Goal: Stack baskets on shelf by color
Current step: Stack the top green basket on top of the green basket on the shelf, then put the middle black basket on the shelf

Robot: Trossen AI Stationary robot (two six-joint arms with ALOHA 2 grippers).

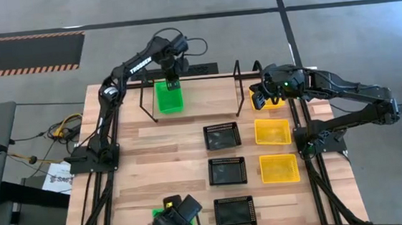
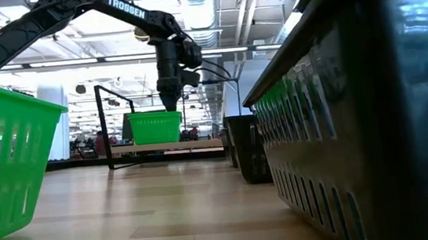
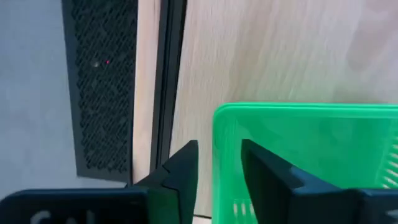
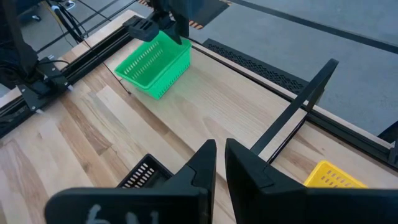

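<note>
The left tool is reaching over the upper middle of the high view, its fingers straddling the far wall of a green basket. In the left wrist view one dark finger is sitting outside the green rim and the other inside it, but the tool is opening and is not gripping that wall. The green basket is resting on the left end of the shelf, whose black wire legs are framing it; the low view is showing it sitting level on the plank beneath the arm.

The right tool is hanging at the shelf's right end, upper right of centre, with its fingers nearly together and nothing between them. A yellow basket is lying just below it, partly hidden by the tool.

On the bench, three black baskets are forming a column down the middle of the high view, and two more yellow baskets are lying beside the upper two, to their right. Another green basket is peeking out at the bottom edge, left of centre, beside the low camera; the low view is showing it large and tilted at the left of the frame.
</note>
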